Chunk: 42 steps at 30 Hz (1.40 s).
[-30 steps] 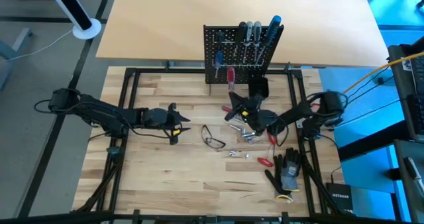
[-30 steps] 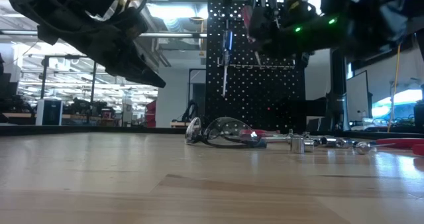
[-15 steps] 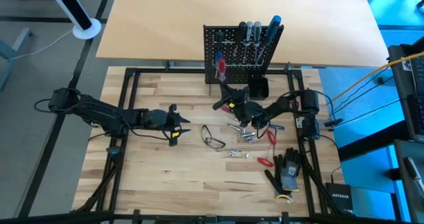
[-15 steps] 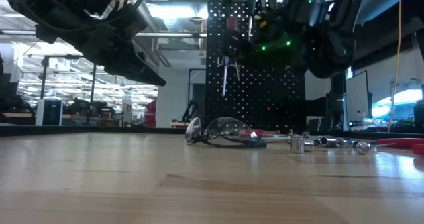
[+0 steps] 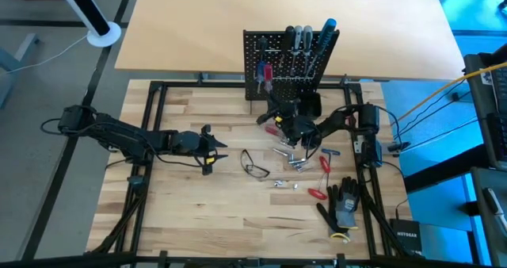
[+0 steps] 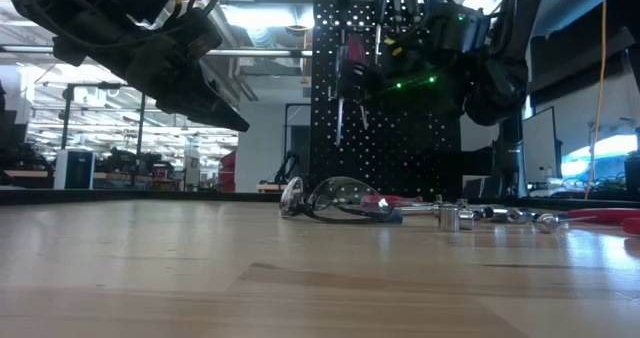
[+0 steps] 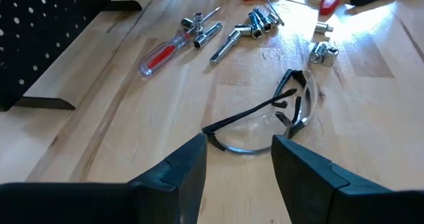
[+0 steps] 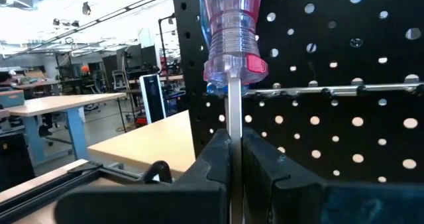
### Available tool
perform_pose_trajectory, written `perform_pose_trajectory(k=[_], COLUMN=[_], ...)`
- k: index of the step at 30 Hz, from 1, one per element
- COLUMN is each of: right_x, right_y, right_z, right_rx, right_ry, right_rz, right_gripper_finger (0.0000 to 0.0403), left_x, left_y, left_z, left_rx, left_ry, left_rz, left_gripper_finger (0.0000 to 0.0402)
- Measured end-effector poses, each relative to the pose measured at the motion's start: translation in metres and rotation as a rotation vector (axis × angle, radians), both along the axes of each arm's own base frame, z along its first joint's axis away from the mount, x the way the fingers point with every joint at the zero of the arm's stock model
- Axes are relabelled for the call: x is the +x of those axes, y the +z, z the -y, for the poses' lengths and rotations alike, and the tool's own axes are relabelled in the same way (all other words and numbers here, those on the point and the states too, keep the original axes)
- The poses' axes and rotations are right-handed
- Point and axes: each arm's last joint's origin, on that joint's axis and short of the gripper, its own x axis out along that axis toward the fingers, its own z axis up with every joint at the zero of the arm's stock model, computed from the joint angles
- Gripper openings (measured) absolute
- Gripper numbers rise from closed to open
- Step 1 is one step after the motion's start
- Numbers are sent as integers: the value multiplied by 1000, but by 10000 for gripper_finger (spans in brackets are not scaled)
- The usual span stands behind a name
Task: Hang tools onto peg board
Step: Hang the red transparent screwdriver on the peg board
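The black peg board [image 5: 289, 58] stands upright at the table's far edge. Several screwdrivers hang on it, one with a blue handle [image 5: 328, 25]. My right gripper [image 5: 275, 113] is shut on a red-and-clear-handled screwdriver [image 5: 267, 76] right in front of the board's left part. The screwdriver also shows in the low view [image 6: 345, 63]. My left gripper [image 5: 211, 149] is open and empty above the table's middle left, its fingers either side of the view onto safety glasses [image 7: 271, 114]. My right gripper pinches the screwdriver's thin metal shaft [image 8: 234, 128] between its two fingers, just below the handle [image 8: 232, 25]. The fingers point toward the peg board from the near side and lie across the shaft. The screwdriver stands upright, handle up, clear of the table.
On the table lie the safety glasses [image 5: 255, 166], metal sockets [image 5: 291, 161], a red-handled screwdriver [image 7: 162, 52], more red-handled tools [image 5: 324, 163] and black gloves [image 5: 344, 204]. A small black cup [image 5: 310, 103] stands at the board's foot. There is bare wood at the near left.
My right gripper has moved toward the far edge and the peg board's left part, still shut on the red-handled screwdriver. The screwdriver has stayed upright and now stands close in front of the board.
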Motion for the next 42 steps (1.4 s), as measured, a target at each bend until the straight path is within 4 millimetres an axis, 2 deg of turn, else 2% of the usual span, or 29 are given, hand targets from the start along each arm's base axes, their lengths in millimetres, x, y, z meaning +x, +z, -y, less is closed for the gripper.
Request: perform_pose_trajectory(k=[33,42], right_x=[-7,2], right_y=[-5,-5], right_z=[34,45], right_rx=[39,62], right_ry=[-23,-48], right_rz=[-15,-87], right_gripper_finger=[21,21], left_x=[0,0], left_y=[0,0], left_z=[0,0], left_rx=[1,0], left_ry=[0,0], left_rz=[3,3], left_gripper_finger=[159,159])
